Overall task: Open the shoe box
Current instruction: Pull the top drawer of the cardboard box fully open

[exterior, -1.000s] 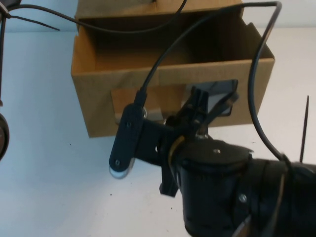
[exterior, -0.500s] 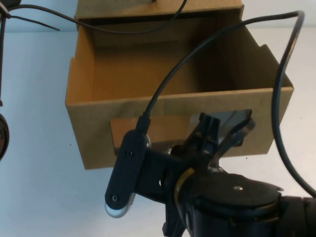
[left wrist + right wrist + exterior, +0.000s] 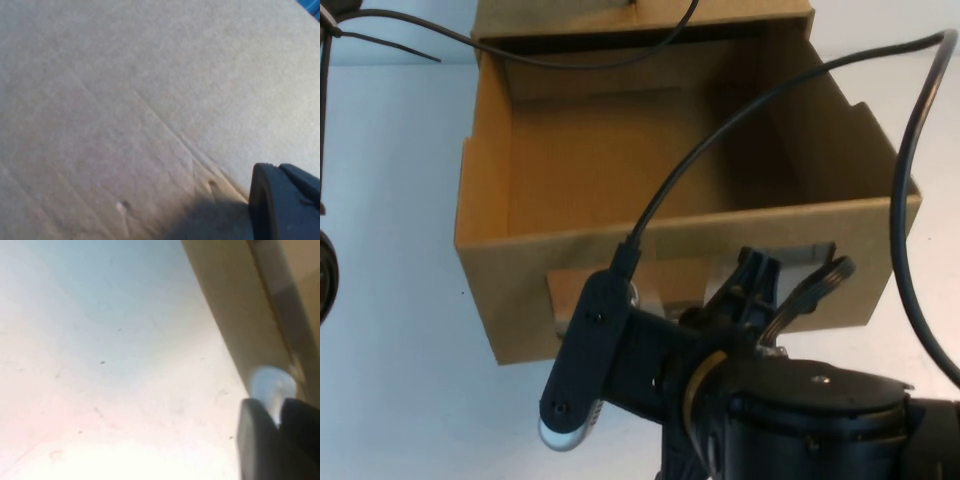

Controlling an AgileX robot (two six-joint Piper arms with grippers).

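A brown cardboard shoe box stands at the far middle of the table in the high view. Its outer sleeve (image 3: 640,15) is at the back, and its tray (image 3: 510,290) is drawn out toward me, with nothing showing on its bare floor. My right gripper (image 3: 788,285) is at the tray's front wall, shut on a greyish tape tab (image 3: 812,252); the right wrist view shows that pale tab (image 3: 272,385) just past the fingertips (image 3: 257,425). My left gripper (image 3: 280,200) hovers close over plain cardboard (image 3: 125,100); the high view does not show it.
Black cables (image 3: 720,130) arc over the open tray from the right arm and the far left. The right arm's wrist camera (image 3: 582,360) juts out left of the gripper. A dark round part (image 3: 325,275) sits at the left edge. White tabletop (image 3: 390,380) surrounds the box.
The tray has slid further out of the sleeve toward me, and my right gripper has drawn back with it. Most of that travel came early; the last half second shows only a small shift.
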